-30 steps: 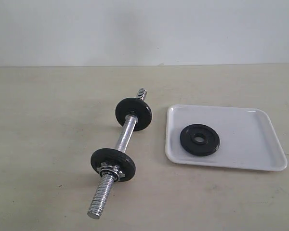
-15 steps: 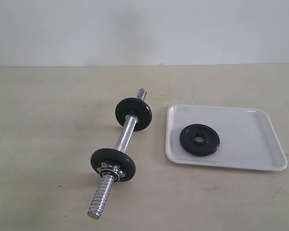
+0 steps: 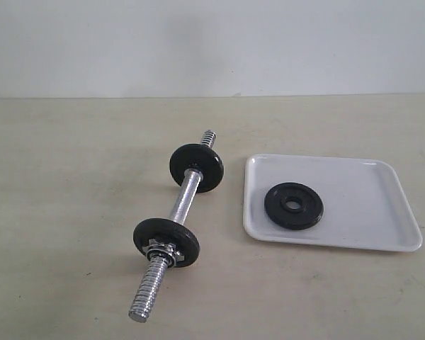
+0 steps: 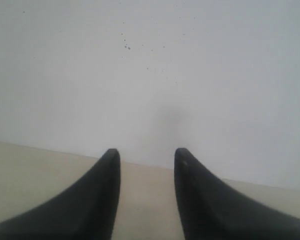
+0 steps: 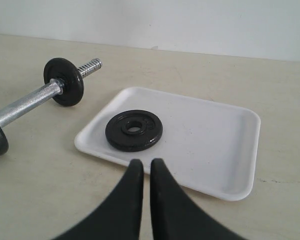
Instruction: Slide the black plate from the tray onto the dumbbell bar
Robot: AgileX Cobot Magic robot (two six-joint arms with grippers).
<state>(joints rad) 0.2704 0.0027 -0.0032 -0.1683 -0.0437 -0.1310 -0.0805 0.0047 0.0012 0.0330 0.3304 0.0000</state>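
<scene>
Black plate [image 3: 293, 205] lies flat in tray [image 3: 372, 185]; left tool [image 4: 146, 153] apart, right tool [image 5: 143, 163] together.

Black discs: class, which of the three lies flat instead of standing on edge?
The black plate in the tray; the far disc and the near disc stand upright on the dumbbell bar.

wall [image 3: 212, 42]: plain pale grey-white | tabletop [image 3: 57, 212]: matte beige, faintly scuffed | light: soft, even, faint shadows
</scene>
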